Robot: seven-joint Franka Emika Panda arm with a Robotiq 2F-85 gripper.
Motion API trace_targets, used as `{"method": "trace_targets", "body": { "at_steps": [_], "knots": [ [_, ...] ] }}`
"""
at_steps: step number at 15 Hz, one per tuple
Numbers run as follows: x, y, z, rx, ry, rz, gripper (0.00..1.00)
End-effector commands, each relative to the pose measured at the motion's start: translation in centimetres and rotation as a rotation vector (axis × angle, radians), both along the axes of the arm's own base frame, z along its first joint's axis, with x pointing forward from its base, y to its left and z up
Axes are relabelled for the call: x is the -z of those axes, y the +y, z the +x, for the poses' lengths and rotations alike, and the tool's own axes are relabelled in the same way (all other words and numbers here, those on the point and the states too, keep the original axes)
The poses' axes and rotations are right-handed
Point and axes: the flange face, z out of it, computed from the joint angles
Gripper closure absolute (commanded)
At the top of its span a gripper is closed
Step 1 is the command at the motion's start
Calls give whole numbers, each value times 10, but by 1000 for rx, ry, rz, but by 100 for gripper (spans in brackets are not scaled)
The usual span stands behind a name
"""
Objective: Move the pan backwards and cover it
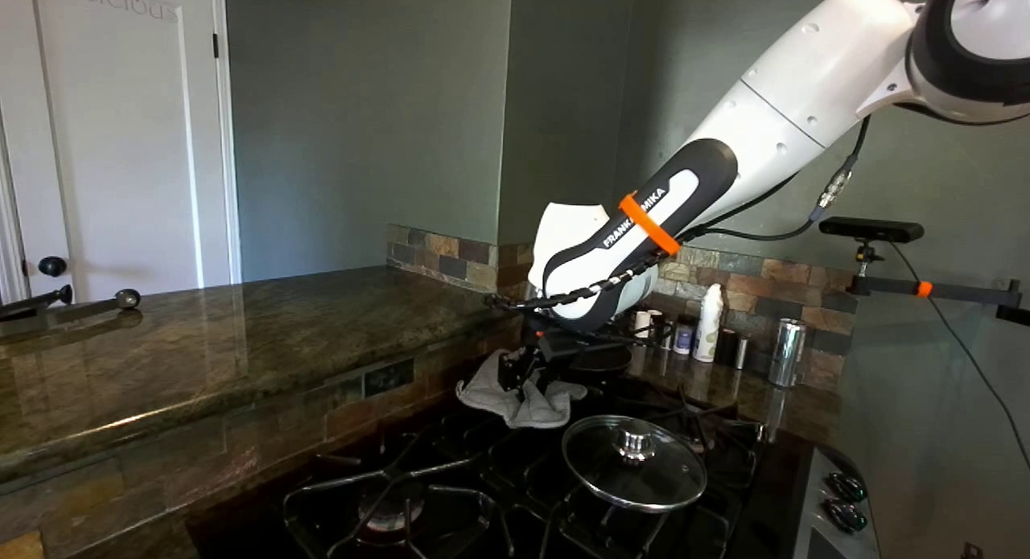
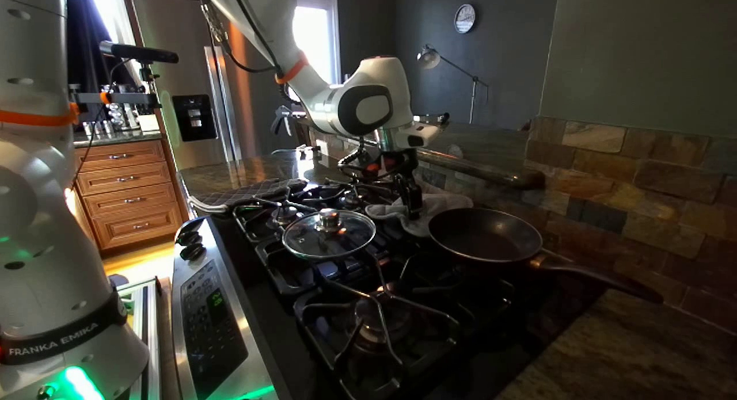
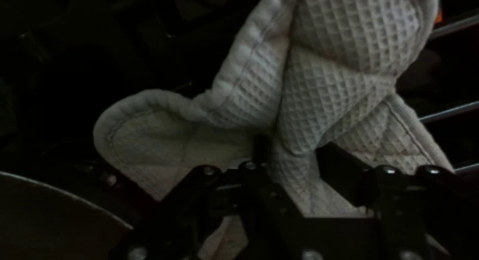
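The dark pan (image 2: 486, 239) sits at the back of the stove, its handle pointing away from the gripper. It shows partly behind the gripper in an exterior view (image 1: 603, 359), and its rim shows at lower left in the wrist view (image 3: 48, 222). The glass lid (image 2: 328, 239) with its metal knob lies on the grates, also in an exterior view (image 1: 636, 470). The white quilted cloth (image 3: 336, 65) lies rumpled beside the pan, also in both exterior views (image 1: 543, 413) (image 2: 452, 203). My gripper (image 3: 293, 155) points down, its fingers closing on a bunched fold of cloth (image 1: 521, 382) (image 2: 411, 207).
Black burner grates (image 2: 374, 319) cover the stove. A raised stone counter (image 1: 241, 342) and tiled wall run along the back. Bottles (image 1: 708, 326) and a metal can (image 1: 787, 351) stand beyond the stove. A dark quilted mat (image 2: 247, 195) lies at the far stove end.
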Motion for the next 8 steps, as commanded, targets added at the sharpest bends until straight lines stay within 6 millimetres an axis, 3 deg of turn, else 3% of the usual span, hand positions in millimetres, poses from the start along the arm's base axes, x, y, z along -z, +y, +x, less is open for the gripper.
{"method": "trace_targets", "body": {
  "at_steps": [1,2,3,8],
  "knots": [
    [-5,2,-2,13,34,27,92],
    [-11,2,-3,15,40,39,99],
    [-16,5,-5,13,46,61,100],
    [-33,17,-11,-10,80,110,97]
  ]
}}
